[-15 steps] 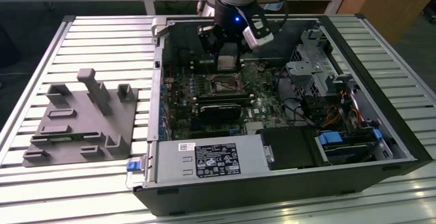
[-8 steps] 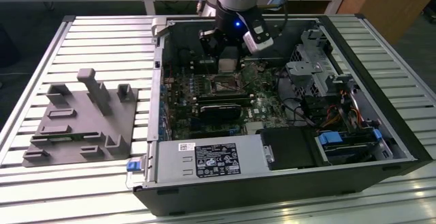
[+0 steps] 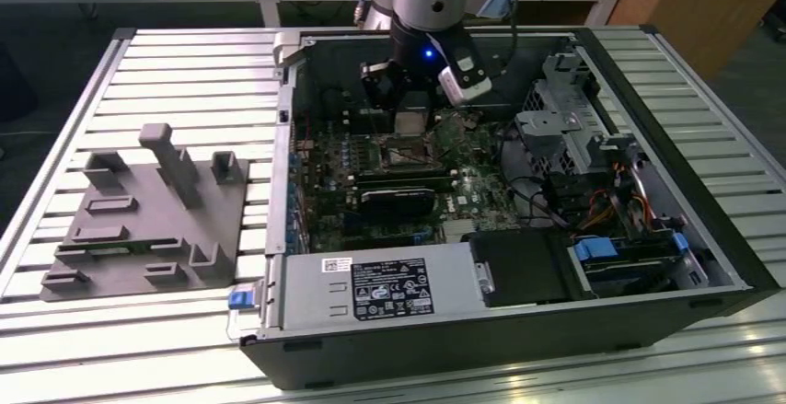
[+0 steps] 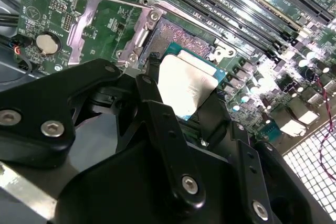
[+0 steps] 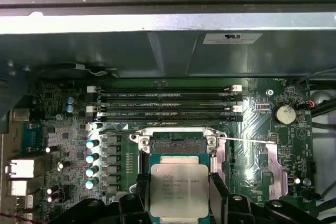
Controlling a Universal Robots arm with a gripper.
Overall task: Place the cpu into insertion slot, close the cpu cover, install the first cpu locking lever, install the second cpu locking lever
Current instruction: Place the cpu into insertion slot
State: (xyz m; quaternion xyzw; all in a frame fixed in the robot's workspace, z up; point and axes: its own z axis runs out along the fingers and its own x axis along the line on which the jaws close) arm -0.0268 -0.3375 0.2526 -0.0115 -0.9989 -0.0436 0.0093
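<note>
- Claw (image 5: 179,181) is narrowed to chip width. We see its fingers (image 5: 139,193) on two opposite edges of the cpu (image 5: 179,192), clamping it.
- The cpu is held face up over the insertion slot (image 5: 177,144), covering part of it. We can't tell whether they touch.
- The cpu cover (image 4: 83,24) is flipped open, lying just beside the insertion slot.
- The memory slots (image 5: 165,103) run just beyond the insertion slot.

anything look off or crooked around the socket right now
Nothing stands out. The cpu is clamped in the gripper at the insertion slot, its edges parallel to the socket rim. The cpu cover is swung open beside the slot. No bent or loose parts show on the green board.
</note>
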